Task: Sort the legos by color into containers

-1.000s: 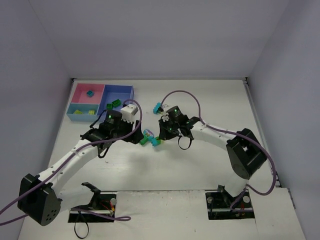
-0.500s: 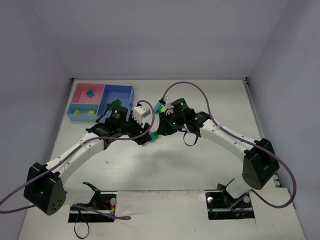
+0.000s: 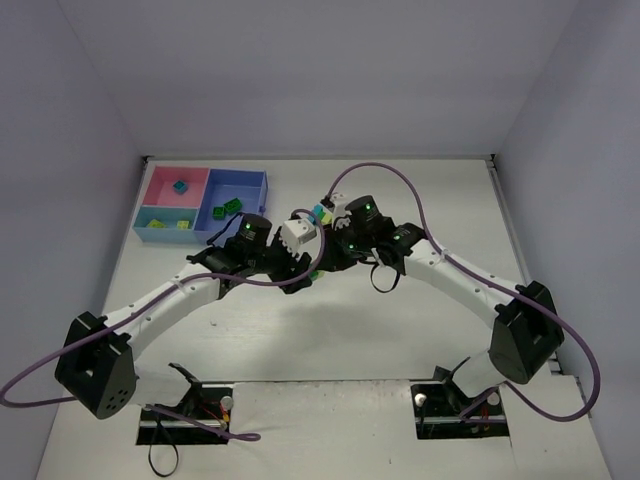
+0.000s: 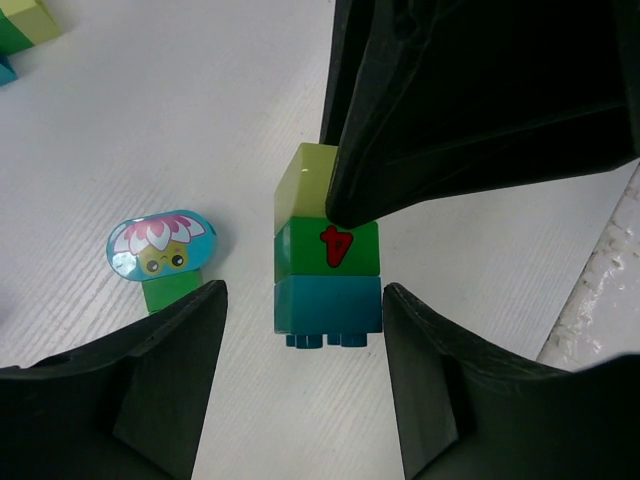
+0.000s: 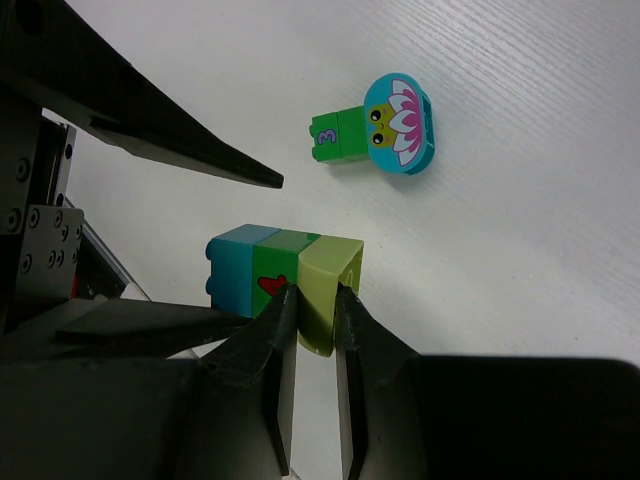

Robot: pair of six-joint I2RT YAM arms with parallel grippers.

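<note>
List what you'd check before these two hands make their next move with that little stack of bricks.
1. Right hand shut on the brick stack, at its yellow-green end: ok.
2. Left hand open, one finger either side of the teal brick: ok.
3. Left hand gripping the teal brick: not ok, gaps on both sides.
4. Lily-pad piece clear of the left hand: cannot tell, it lies close beside one finger.
5. Brick stack lifted off the table: ok.

Mid-table (image 3: 300, 335), left gripper (image 3: 303, 268) & right gripper (image 3: 324, 264) meet tip to tip, a speck of green lego (image 3: 314, 273) btwn them. Top left: pink tray (image 3: 160, 180) w/ teal lego (image 3: 180, 187), light-blue tray (image 3: 155, 215) w/ yellow legos (image 3: 184, 224), medium-blue tray (image 3: 250, 185) w/ dark-green legos (image 3: 229, 209).
</note>
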